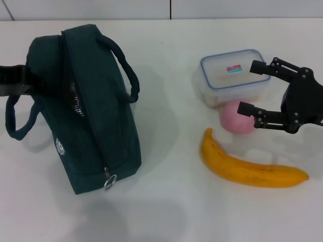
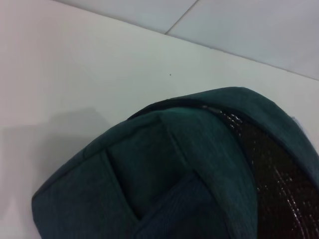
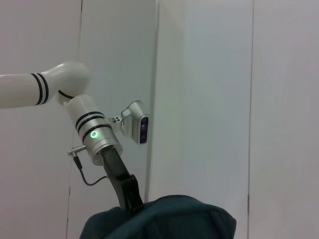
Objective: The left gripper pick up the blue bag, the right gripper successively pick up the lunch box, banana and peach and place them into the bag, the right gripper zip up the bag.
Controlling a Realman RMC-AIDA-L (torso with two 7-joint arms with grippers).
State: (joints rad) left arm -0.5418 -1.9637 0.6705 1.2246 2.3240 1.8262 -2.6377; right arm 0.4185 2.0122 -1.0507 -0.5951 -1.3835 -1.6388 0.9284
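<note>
The blue bag (image 1: 96, 116) lies on the white table at the left, its zip partly open with silver lining showing. My left gripper (image 1: 15, 80) is at the bag's far-left end; in the right wrist view its black claw (image 3: 128, 194) looks shut on the bag's edge (image 3: 164, 219). The bag fabric (image 2: 164, 174) fills much of the left wrist view. At the right, my right gripper (image 1: 251, 87) hangs open beside the lunch box (image 1: 229, 75) and the peach (image 1: 235, 119), holding nothing. One fingertip is over the box's right corner, the other at the peach's right side. The banana (image 1: 250, 169) lies in front of the peach.
The bag's metal ring zip pull (image 1: 110, 182) sits at its near end. One padded handle (image 1: 127, 70) arches toward the food, another (image 1: 17, 118) loops out at the left. Bare table lies between bag and food.
</note>
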